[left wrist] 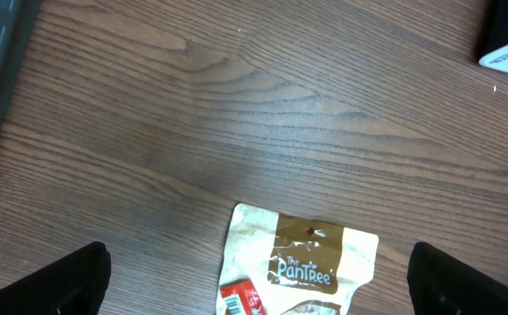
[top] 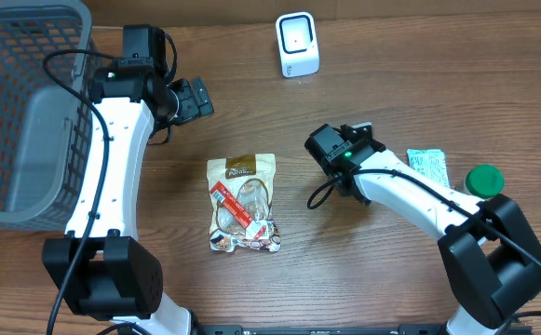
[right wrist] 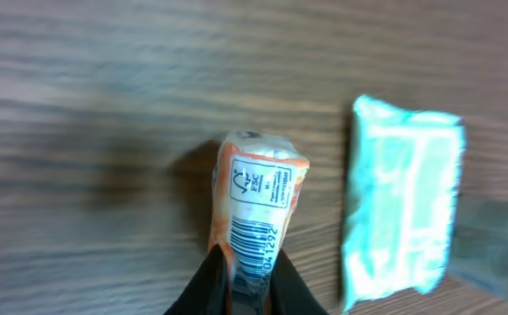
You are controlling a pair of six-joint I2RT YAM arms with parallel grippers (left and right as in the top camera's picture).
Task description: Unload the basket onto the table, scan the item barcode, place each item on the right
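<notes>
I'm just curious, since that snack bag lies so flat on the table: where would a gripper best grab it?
Probably the sealed top strip of the snack bag, coming down from the far side, where the open left gripper hangs. The bag lies flat and looks too wide to span, so that thin edge is what two fingers could pinch.

Lies open across the mid-tabletop (top: 410, 74), between the white scanner (top: 297, 44) at the far edge and the snack pouch (top: 243, 203) at the centre. Closes off at the far left corner with the grey basket (top: 9, 112). Narrows toward the right edge, with the teal packet (top: 428, 167) and green cap (top: 483, 180) crowding the orange packet (right wrist: 255, 197) pinched in the right gripper (right wrist: 247, 284).
</notes>
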